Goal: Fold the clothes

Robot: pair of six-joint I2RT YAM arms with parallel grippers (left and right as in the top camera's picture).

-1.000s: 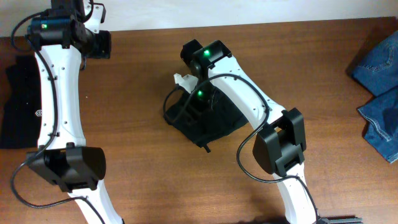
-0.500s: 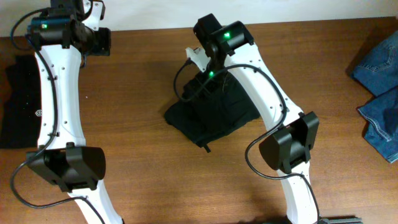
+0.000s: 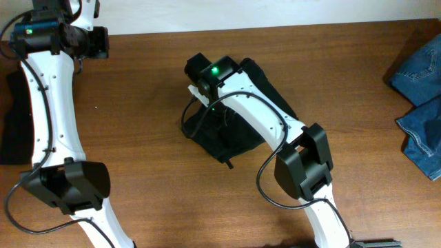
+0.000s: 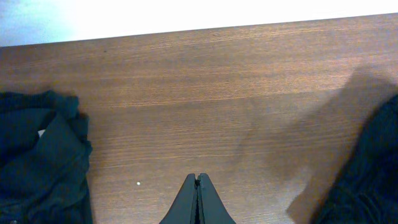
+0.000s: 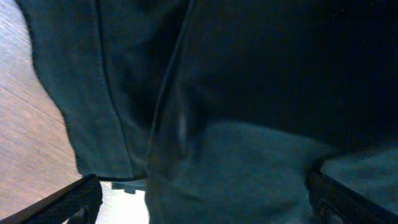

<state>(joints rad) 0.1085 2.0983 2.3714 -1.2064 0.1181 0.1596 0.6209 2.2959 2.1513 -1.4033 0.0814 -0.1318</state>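
— Where is the garment?

— The plain black soft-fabric trousers (image 3: pixel 229 142) lie bunched in a compact heap on the brown wooden bench (image 3: pixel 145 151), directly under the right fingers (image 5: pixel 74 200). In the right wrist view the dark cloth fills nearly everything ahead of them. A seam runs down it, and a patch of bare wood shows off to one side.

— Are those fingers gripping it?

— No. They stand spread wide, one tip at each lower corner of that view, with nothing pinched between them. I cannot tell whether they touch the fabric.

— And the other arm?

— The left fingers (image 4: pixel 198 198) are pressed together tip to tip and hold nothing. They are above bare wood, with the far edge of the bench ahead of them. The trousers are well apart from them, off to their right, and an edge of black cloth shows at that side of the left wrist view.

— Anything else around?

— A rumpled black top (image 4: pixel 37 162) sits near the left fingers, on their left. Blue denim jeans (image 3: pixel 420 89) lie far to the right of the right fingers, at the bench's edge and well apart from the trousers.
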